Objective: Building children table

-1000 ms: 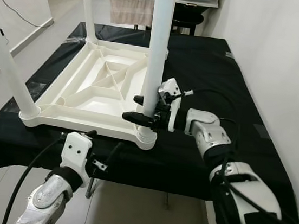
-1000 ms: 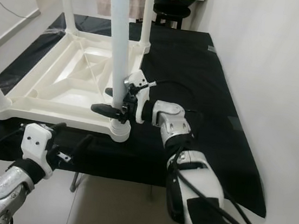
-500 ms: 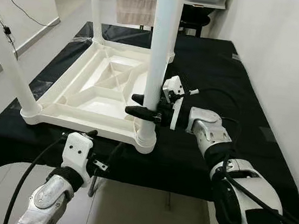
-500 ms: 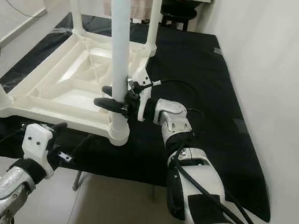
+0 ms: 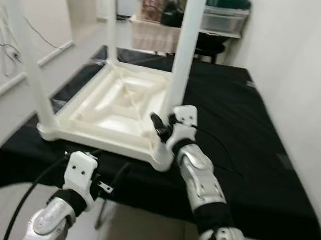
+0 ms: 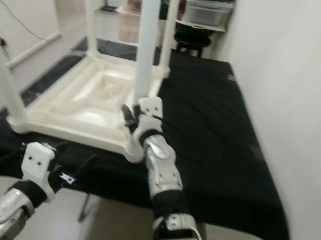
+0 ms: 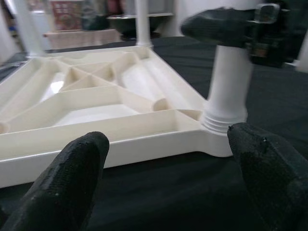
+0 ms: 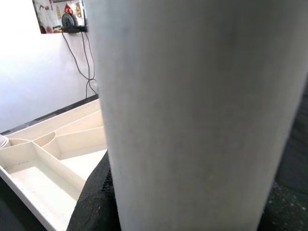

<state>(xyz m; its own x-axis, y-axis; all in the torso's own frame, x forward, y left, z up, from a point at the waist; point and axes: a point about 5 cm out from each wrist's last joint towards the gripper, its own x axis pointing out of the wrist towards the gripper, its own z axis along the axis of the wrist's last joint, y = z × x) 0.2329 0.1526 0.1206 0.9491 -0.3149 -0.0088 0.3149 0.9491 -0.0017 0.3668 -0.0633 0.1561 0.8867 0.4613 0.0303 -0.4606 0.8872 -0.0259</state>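
A white plastic table (image 5: 115, 106) lies upside down on a black cloth (image 5: 236, 123), its ribbed underside facing up and four white legs standing from its corners. This is probably so the legs can be pushed down into their sockets.

The right gripper (image 5: 164, 125) reaches in low on the near right leg (image 5: 182, 64), just above the socket collar. Its black fingers (image 5: 155, 121) sit on either side of the leg, and in the right wrist view the leg presses right up against them. They appear closed around the leg, likely to seat or twist it home.

The left gripper (image 5: 107, 169) hovers at the cloth's near edge, just short of the table's rim. In the left wrist view its fingers (image 7: 72, 178) are spread wide and empty, with the rim and the near right socket lying ahead between them. It seems ready to brace the table.

The table's near rim lies close to the cloth's front edge, so pushing toward the robot risks sliding it off. Beyond the right gripper's fingers, toward the wall (image 5: 307, 68), the cloth is bare and open. The left gripper has free space around and below it.
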